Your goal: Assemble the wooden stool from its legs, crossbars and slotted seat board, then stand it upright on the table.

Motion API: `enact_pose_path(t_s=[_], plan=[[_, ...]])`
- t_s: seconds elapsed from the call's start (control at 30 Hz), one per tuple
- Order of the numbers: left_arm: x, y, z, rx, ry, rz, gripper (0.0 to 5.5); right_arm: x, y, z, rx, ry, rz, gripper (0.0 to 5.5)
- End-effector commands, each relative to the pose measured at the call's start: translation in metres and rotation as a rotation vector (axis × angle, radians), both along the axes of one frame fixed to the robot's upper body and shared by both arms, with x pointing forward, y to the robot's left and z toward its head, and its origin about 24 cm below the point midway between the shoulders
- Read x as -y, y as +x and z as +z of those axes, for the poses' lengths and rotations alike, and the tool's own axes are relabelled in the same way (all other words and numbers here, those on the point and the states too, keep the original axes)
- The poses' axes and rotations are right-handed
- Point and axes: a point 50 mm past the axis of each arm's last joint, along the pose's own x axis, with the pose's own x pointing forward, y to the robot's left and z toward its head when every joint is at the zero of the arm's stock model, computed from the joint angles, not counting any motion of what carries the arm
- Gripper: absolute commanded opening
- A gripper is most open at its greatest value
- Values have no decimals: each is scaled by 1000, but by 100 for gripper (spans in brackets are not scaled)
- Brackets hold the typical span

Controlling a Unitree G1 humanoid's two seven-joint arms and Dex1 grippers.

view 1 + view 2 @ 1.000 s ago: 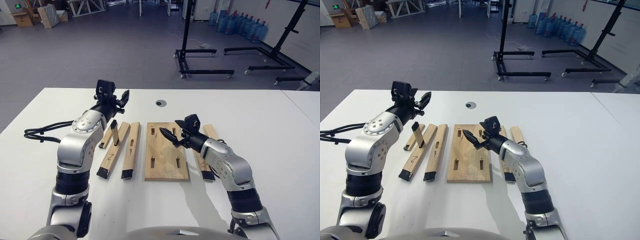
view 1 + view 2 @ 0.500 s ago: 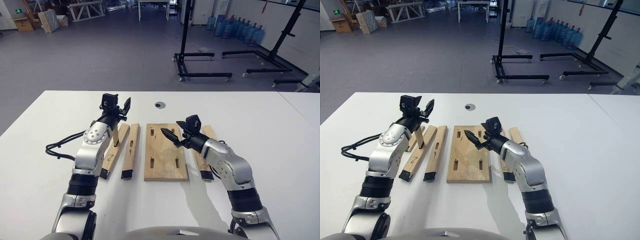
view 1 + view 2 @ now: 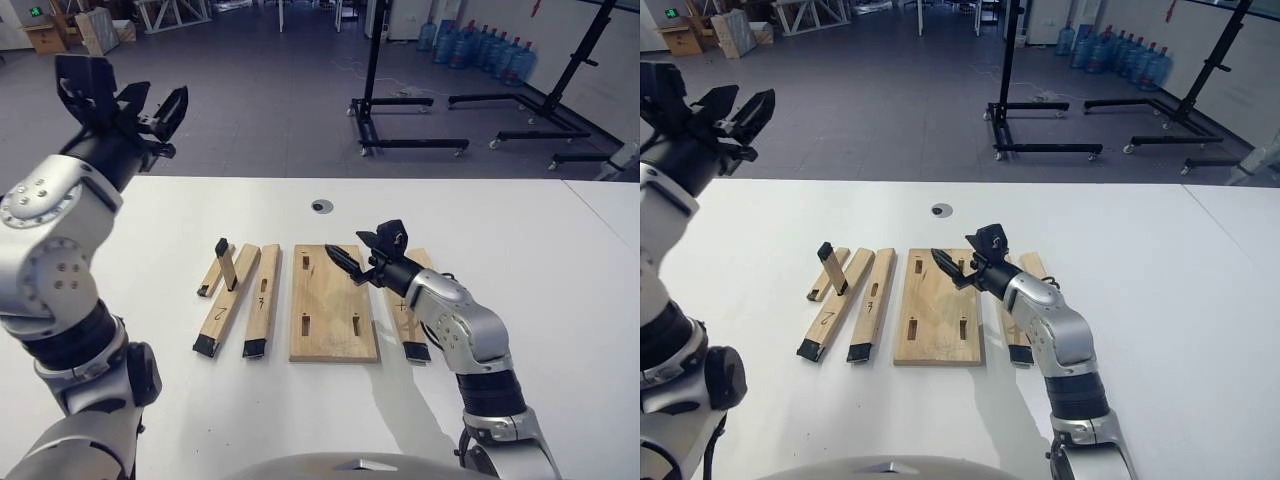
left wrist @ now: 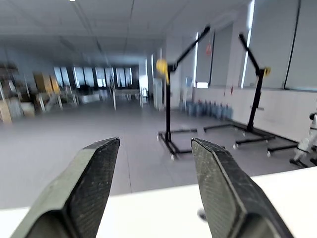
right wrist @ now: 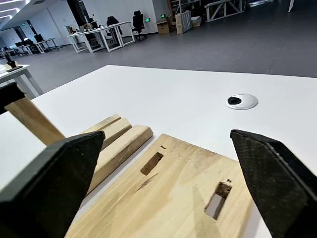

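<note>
Head pair: look forward and down from above the white table [image 3: 560,250], near enough to take in the seat board [image 3: 333,310], the legs [image 3: 262,300] and the hall floor beyond.
Eye overlap: both show the same scene, slightly offset sideways.
Left wrist: held high, faces level past the left gripper [image 4: 155,142] into the hall.
Right wrist: low and close over the seat board, facing the grommet [image 5: 241,101].
Shared: board, legs and grommet with the head pair.

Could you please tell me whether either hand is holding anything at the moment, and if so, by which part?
Nothing is held. The left hand is open and empty, up in the air; the right hand is open over the seat board's far end.
</note>
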Motion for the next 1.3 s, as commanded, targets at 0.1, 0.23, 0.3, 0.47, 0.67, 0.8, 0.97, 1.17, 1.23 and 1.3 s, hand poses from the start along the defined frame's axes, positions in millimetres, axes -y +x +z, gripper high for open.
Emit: enact_pose_path(t_s=[0.1,0.23,0.3,0.47,0.67,0.8,0.97,1.17,1.23,1.3], plan=[[-18,-22,-47,-450,195,-56,333,29,-9,-2,12,-40,-105,466],[-16,-33,-68,-588,212,-173,391,33,-13,-6,-3,-44,-125,466],[-15,-38,-86,-659,195,-186,413,30,-13,-8,-8,-42,-121,466],[-20,-62,-134,-848,210,-111,489,24,-13,-9,-15,-35,-102,466],[-3,-53,-169,-862,151,-41,536,20,-9,-9,-17,-38,-84,466],[10,-44,-177,-832,150,-11,536,17,-7,-8,-11,-34,-74,466],[15,-41,-190,-833,196,37,536,13,-6,-8,-11,-30,-66,466],[19,-40,-200,-846,246,46,536,10,-7,-9,-14,-20,-68,466],[21,-40,-204,-851,249,46,536,10,-7,-10,-15,-18,-68,466],[22,-39,-207,-851,255,47,536,10,-7,-10,-16,-18,-68,466]])
